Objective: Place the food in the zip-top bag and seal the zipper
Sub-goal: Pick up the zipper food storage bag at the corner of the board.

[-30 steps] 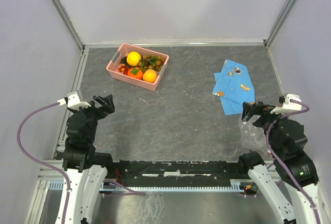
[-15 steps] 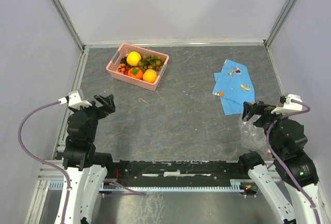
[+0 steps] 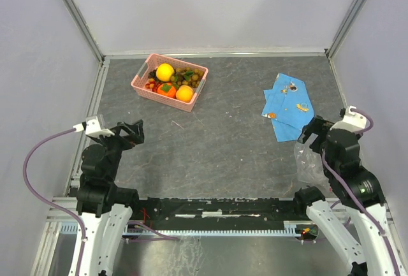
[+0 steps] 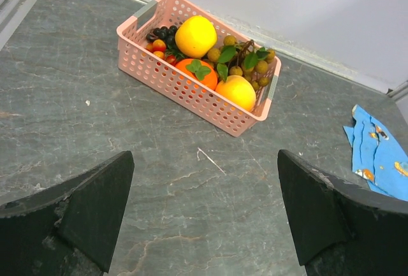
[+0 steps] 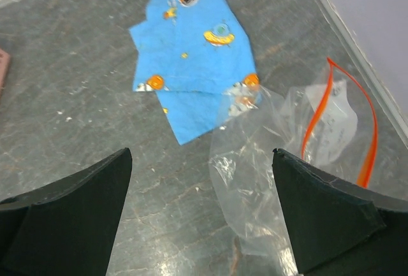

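Both pairs of jaws are spread wide and hold nothing: the right gripper (image 5: 201,183) hangs above the bag, and the left gripper (image 4: 203,183) hangs over bare table (image 3: 217,142), pointing toward the basket. The clear bag (image 5: 268,167) lies crumpled on the table near the right edge, under the right gripper, its mouth gaping. Its red zipper (image 5: 376,132) runs in an open loop along the right side. One corner of the bag overlaps the blue printed cloth (image 5: 191,46) just beyond it. All the food sits well apart from the bag, in the pink basket (image 4: 185,94) at the far left: a lemon (image 4: 196,36), two orange fruits (image 4: 237,91), a grape bunch (image 4: 245,56) and cherries (image 4: 158,45).
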`<state>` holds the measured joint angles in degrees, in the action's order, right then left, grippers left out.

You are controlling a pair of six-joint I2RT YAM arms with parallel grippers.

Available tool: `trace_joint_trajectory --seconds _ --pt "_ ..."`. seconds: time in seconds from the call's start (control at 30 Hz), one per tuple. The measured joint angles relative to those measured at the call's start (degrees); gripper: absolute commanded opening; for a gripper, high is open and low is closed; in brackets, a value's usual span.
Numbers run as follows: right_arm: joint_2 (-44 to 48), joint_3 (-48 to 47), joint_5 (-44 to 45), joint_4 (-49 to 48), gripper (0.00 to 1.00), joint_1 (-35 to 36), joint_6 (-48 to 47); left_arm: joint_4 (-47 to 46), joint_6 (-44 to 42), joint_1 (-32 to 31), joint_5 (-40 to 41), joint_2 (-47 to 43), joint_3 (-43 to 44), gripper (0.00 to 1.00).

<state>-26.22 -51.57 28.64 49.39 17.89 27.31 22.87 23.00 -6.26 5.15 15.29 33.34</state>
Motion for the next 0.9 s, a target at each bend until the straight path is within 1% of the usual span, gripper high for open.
trace_joint_trajectory --seconds 0.2,0.37,0.5,0.7,0.9 --pt "-6.95 -1.09 4.15 6.19 1.00 0.00 7.45 1.46 -1.36 -0.94 -0.83 -3.43 -0.44 1.00" --pt "-11.61 -1.03 6.47 9.25 0.98 0.00 12.72 1.40 -1.36 -1.18 -1.38 -4.63 -1.62 0.99" --pt "-15.34 -0.02 7.34 9.46 0.93 -0.98 15.41 1.42 -1.36 -1.38 -1.92 -5.53 -2.51 1.00" --pt "-20.26 2.86 6.12 8.11 0.84 -10.16 15.65 1.11 -1.36 -2.05 -2.27 -7.26 -2.89 1.00" --pt "-23.87 3.85 2.73 4.11 0.78 -19.26 12.96 1.03 -1.36 -3.56 -2.23 -7.80 -3.02 1.00"
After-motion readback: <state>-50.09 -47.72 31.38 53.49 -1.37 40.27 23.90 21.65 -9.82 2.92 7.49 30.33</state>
